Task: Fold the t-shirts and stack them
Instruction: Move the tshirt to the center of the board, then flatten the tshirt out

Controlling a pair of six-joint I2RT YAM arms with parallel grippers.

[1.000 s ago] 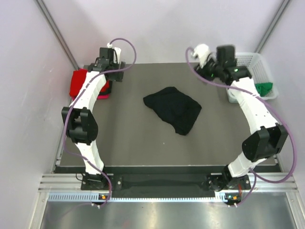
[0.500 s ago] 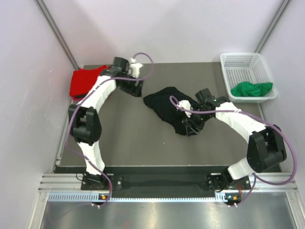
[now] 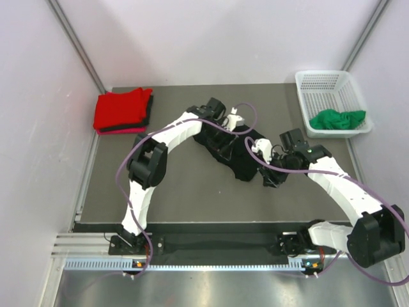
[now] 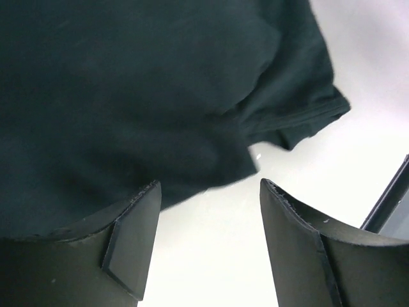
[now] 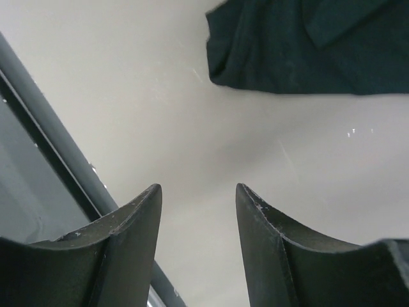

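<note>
So both arms swung in; left gripper (image 4: 208,192) and right gripper (image 5: 198,192) gape empty by the black t-shirt (image 4: 128,83), seemingly half-covered from above.

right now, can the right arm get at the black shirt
Probably yes: the right gripper is open just off the black shirt, at its edge, with only bare table between them.

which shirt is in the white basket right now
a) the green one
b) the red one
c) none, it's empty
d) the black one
a, the green shirt lies bunched up inside the white basket at the far right corner.
</note>
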